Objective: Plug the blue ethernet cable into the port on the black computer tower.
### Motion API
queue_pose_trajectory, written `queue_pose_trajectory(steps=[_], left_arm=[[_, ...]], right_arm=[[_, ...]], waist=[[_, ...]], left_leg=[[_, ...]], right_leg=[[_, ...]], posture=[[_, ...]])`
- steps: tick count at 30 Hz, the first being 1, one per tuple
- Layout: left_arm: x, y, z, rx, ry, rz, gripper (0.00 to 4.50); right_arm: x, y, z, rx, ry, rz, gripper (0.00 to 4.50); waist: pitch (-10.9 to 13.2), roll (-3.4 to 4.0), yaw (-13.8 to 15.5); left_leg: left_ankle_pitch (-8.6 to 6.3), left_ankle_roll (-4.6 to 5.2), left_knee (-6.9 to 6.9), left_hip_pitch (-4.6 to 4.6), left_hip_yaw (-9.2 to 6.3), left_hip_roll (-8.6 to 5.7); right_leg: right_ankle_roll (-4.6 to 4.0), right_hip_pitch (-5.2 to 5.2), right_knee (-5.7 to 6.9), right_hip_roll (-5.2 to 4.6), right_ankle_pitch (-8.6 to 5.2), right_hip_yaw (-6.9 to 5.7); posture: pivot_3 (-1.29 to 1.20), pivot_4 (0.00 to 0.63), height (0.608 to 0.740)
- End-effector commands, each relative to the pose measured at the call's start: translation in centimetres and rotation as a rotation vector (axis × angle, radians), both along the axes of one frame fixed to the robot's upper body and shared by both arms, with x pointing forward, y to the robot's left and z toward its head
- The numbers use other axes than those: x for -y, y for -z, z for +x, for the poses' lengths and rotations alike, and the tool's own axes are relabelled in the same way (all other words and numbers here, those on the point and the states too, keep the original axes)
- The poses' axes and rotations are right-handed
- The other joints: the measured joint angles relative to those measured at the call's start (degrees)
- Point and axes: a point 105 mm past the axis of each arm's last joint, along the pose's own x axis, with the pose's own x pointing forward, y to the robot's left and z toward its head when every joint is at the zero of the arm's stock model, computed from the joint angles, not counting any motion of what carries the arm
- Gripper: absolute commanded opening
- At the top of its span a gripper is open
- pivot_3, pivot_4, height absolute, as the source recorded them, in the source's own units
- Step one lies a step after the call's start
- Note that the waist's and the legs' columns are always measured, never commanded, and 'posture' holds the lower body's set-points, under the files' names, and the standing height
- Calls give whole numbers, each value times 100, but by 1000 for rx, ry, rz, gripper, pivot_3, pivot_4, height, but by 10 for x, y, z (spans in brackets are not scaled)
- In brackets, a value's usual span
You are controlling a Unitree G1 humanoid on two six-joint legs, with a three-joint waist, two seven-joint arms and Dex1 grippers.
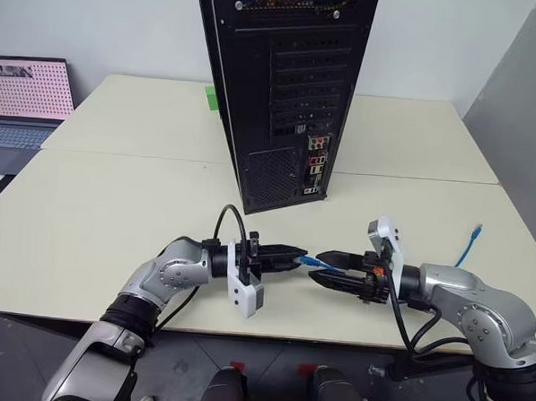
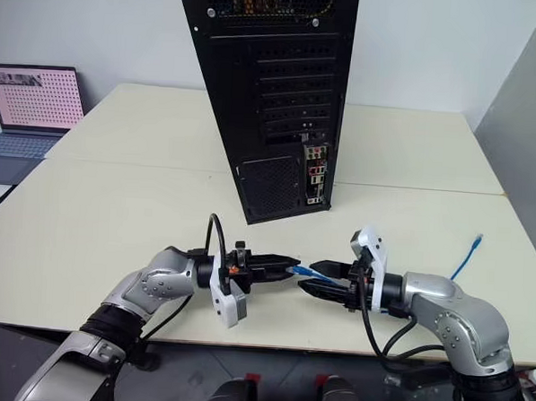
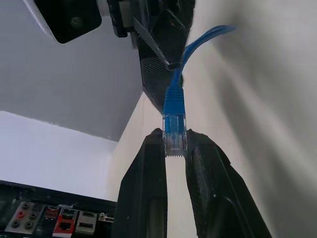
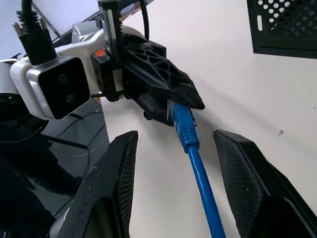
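My left gripper (image 3: 174,148) pinches the cable (image 4: 190,136) by its plug, right gripper (image 4: 173,168) spread around the cord — plug may twist and miss the port (image 1: 314,168).

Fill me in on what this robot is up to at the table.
It is passing a blue ethernet cable between its arms in front of the black computer tower. The left gripper is shut on the cable's clear plug, while the right gripper stands open around the cord without gripping it. The rest of the cable trails off along the table on the robot's right. Nothing is plugged in yet: the port on the back of the tower sits well beyond both grippers.
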Motion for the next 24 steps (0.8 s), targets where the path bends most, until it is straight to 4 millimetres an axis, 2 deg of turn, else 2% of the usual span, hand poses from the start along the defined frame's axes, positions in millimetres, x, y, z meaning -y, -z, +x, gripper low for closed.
queue_pose_trajectory(steps=[1, 9, 11, 21, 23, 24], left_arm=[[0, -9, 2, 45, 1, -33, 274], [1, -8, 1, 52, 4, -30, 274], [1, -8, 0, 51, 7, -34, 274], [0, -2, -2, 10, -2, -38, 274], [-2, 2, -1, -25, -15, -32, 976], [-3, 3, 0, -53, -30, -34, 1064]], right_arm=[[-6, -10, 0, 15, -24, 38, 2181], [-7, -15, 5, 7, -15, 69, 340], [-7, -16, 6, 4, -17, 73, 1], [-8, -17, 5, -16, -27, 77, 0], [-7, -16, 6, -15, -27, 68, 0], [-6, -16, 6, -11, -26, 61, 0]], waist=[[0, 0, -5], [0, 0, 3], [0, 0, 2], [0, 0, 1], [0, 0, 1], [0, 0, -1]], left_leg=[[0, 0, 0, 0, 0, 0], [0, 0, 0, 0, 0, 0], [0, 0, 0, 0, 0, 0], [0, 0, -1, 0, 0, 0], [0, 0, 0, 0, 0, 0], [0, 0, -1, 0, 0, 0]], right_leg=[[0, 0, 0, 0, 0, 0], [0, 0, 0, 0, 0, -1], [0, 0, 0, 0, 0, -1], [0, 0, 0, 0, 0, -1], [0, 0, 1, 0, 0, -1], [0, 0, 1, 0, 0, -1]], posture=[[0, 150, 740], [0, 150, 740], [0, 150, 740], [0, 150, 740], [0, 150, 740], [0, 150, 740]])
